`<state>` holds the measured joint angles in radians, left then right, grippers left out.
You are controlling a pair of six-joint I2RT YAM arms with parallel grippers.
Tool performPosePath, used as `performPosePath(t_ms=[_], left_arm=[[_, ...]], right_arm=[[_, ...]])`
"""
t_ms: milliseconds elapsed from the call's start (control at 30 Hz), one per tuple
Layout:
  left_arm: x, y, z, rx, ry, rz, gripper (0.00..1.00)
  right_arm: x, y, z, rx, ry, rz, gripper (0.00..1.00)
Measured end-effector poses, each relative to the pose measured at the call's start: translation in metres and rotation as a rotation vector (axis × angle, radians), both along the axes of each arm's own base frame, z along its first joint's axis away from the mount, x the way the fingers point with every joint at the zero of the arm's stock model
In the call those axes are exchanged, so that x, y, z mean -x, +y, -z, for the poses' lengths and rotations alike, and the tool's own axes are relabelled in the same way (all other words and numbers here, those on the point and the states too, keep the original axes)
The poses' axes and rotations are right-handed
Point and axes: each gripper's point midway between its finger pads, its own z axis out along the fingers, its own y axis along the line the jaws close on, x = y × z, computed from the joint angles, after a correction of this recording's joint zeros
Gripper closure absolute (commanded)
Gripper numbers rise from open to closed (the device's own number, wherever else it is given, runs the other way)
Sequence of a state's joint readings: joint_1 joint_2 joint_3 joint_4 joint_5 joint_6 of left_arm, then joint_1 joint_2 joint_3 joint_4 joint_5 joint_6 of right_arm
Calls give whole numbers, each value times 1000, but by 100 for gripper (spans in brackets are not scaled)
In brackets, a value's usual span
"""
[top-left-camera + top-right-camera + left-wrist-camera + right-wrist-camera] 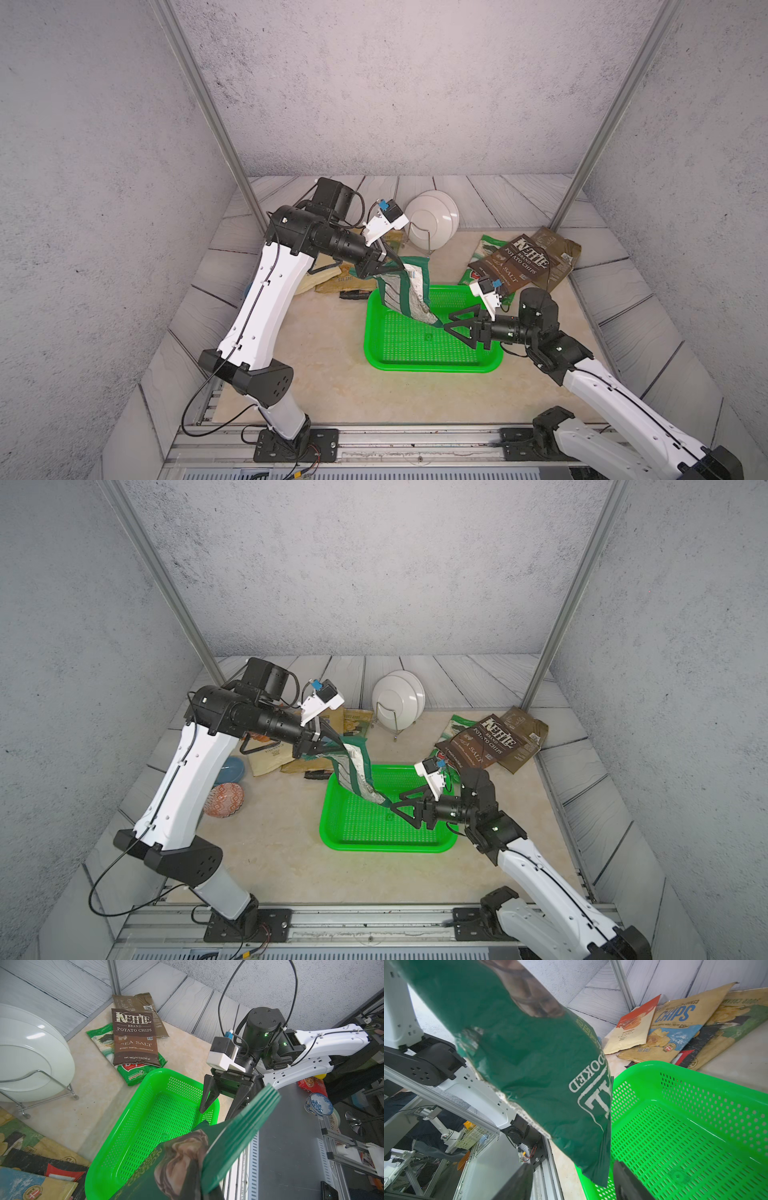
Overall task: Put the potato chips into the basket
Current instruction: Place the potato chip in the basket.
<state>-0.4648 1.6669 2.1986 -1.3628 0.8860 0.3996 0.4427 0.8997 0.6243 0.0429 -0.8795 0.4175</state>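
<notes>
My left gripper [388, 268] is shut on the top edge of a dark green bag of potato chips [405, 297], and the bag hangs tilted over the bright green basket [428, 368]. In the left wrist view the bag [182, 1167] covers most of the jaws. My right gripper [448, 323] stands open over the basket, its fingers on either side of the bag's lower corner [598, 1176] without pinching it. A brown Kettle bag [509, 262] lies on a green bag [486, 249] behind the basket. Tan bags [675, 1026] are piled at the back left.
White plates [430, 220] stand in a wire rack at the back. A blue bowl [232, 769] and a red patterned bowl [224, 798] sit just right of my left arm. Metal posts rise at both back corners. A second brown bag [557, 257] lies by the right wall.
</notes>
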Motion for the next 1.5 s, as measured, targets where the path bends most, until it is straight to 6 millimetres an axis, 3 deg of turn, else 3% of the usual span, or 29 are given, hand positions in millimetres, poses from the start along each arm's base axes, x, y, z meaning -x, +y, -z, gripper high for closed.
performPosePath(t_ms=[300, 500, 800, 1500], left_arm=[[-1, -1, 1, 0, 15, -9, 100], [-3, -2, 2, -1, 28, -14, 100], [-4, -2, 2, 1, 38, -22, 100], [-12, -4, 5, -4, 41, -47, 100]], right_arm=[[-2, 3, 6, 3, 23, -19, 35], [-5, 3, 10, 15, 26, -5, 43], [-12, 4, 25, 53, 69, 18, 43], [-7, 9, 26, 58, 67, -3, 38]])
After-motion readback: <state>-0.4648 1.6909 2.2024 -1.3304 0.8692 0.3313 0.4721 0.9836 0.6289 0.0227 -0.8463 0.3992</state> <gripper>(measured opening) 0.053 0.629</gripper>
